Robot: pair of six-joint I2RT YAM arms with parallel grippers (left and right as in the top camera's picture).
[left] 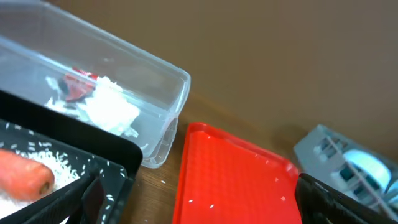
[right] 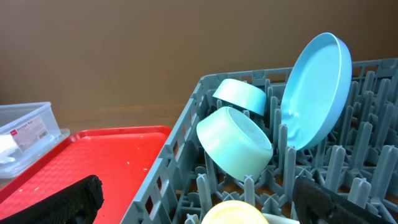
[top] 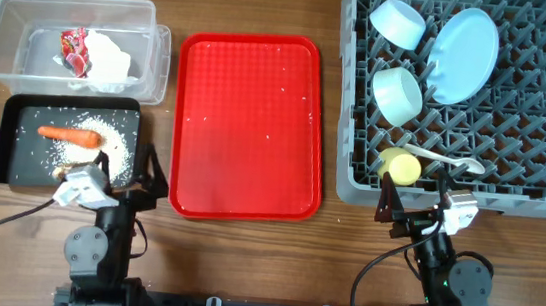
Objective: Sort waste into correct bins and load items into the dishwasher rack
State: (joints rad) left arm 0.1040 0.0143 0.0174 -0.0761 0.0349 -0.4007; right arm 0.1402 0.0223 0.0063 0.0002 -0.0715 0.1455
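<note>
The grey dishwasher rack (top: 541, 189) at the right holds the pale blue plate (top: 463, 54), pale blue bowl (top: 398, 21), pale green bowl (top: 397, 94), yellow cup (top: 400, 166) and white spoon (top: 443, 159). The clear tub (top: 25, 11) holds the red-and-white wrapper with tissue (top: 92, 53). The black tray (top: 7, 153) holds the carrot (top: 71, 136) and rice (top: 118, 148). My left gripper (top: 123, 171) is open and empty at the tray's near right corner. My right gripper (top: 416, 197) is open and empty at the rack's near edge. The wrist views show the same: gripper (left: 199, 199), gripper (right: 199, 196).
The flat red serving tray (top: 251, 121) lies in the middle with a few stray rice grains on it. Both arm bases stand at the table's near edge. Bare wood lies between the red tray and the rack.
</note>
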